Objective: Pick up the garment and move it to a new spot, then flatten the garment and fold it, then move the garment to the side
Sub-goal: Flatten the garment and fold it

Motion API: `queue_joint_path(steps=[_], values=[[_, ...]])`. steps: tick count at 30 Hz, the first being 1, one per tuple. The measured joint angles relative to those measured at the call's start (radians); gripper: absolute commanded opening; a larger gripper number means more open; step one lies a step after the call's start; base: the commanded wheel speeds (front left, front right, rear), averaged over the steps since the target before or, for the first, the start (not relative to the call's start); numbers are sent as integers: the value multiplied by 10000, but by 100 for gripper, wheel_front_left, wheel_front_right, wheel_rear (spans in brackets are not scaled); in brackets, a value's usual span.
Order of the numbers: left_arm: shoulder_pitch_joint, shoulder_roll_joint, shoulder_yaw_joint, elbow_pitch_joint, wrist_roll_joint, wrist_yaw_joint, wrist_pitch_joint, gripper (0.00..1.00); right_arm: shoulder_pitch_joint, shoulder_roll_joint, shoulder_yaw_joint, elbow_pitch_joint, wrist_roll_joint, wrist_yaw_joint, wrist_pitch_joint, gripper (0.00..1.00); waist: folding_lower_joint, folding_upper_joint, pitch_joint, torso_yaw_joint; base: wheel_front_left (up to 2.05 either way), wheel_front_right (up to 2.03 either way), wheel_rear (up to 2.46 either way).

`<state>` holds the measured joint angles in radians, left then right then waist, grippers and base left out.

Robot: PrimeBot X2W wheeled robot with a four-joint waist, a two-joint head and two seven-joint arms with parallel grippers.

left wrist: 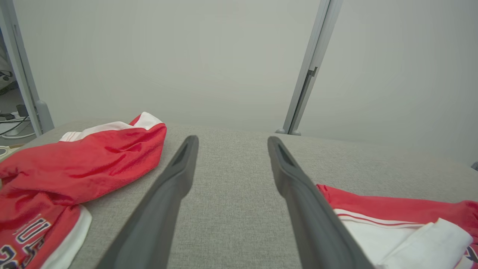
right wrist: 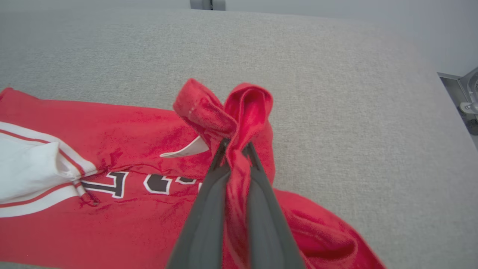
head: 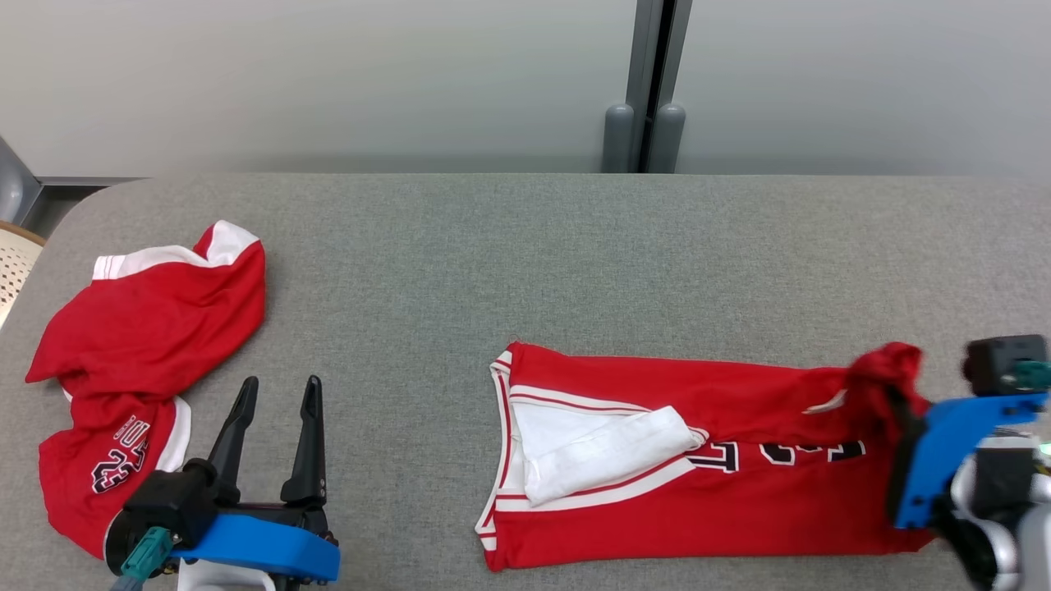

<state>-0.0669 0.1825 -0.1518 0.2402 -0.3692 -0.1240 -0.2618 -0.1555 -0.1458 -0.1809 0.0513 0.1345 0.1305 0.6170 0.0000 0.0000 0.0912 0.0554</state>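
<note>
We saw our left gripper (left wrist: 232, 139) with its two dark fingers (left wrist: 175, 179) spread wide above the grey table (left wrist: 231, 224). A crumpled red garment (left wrist: 86, 164) lay near the table's left edge. A flatter red-and-white garment (left wrist: 403, 209) lay just beside the right finger.

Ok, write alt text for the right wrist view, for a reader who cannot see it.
The right gripper is shut on a bunched edge of a red garment, the pinched fold standing up past its fingertips. The rest of the garment lies spread on a grey table, with a white panel and dark lettering toward the view's left.
</note>
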Motion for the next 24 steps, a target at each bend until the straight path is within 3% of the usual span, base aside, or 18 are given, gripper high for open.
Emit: queue_joint_path(steps=[9,24], values=[[53,148,-56,-44,-73,0,4,100,-1101,759,2824,240,541,2,-221,0,0,0,-44,103,0,0,0],[-317,102,-343,75,-174,0,35,100,-3272,955,5294,3990,2286,0,-1829,0,0,0,330,677,0,0,0]])
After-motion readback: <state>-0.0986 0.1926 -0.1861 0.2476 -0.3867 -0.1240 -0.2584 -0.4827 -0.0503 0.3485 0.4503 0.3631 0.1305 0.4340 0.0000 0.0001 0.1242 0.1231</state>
